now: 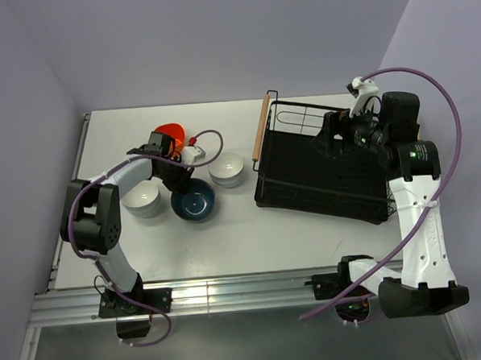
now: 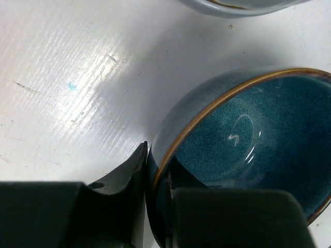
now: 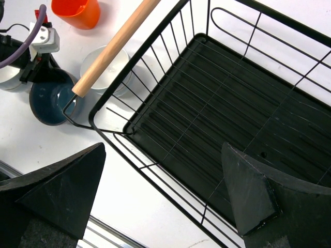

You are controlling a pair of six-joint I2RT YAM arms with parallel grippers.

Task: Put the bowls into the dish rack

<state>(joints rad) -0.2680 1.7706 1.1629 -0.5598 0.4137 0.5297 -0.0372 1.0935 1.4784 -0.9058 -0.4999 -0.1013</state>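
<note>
Left hand [image 2: 155, 168]: we see it clamped on the rim of the dark blue bowl [image 2: 248, 144]. One of its fingers [image 2: 126, 181] is against the outer wall and the other is inside the bowl.
Dark blue bowl: upright on the desk [image 1: 227, 237], with its teal inside facing up and a thin brown line round the rim. In the top view it sits between the two white bowls, just beside each.
Left white bowl [image 1: 142, 200]: on the desk, at the far-left side of the dark blue bowl.
Right white bowl [image 1: 227, 170]: on the desk, between the dark blue bowl and the dish rack [image 1: 321, 176]. It is near the rack's wooden handle [image 3: 116, 46] but apart from it.
Orange bowl [image 1: 169, 135]: on the desk beyond the left hand, towards the far edge.
Dish rack: on the right half of the desk, with its black tray base bare where we see it.
Right hand [image 3: 163, 170]: its fingers are spread wide with nothing between them, and it hangs above the rack.
</note>
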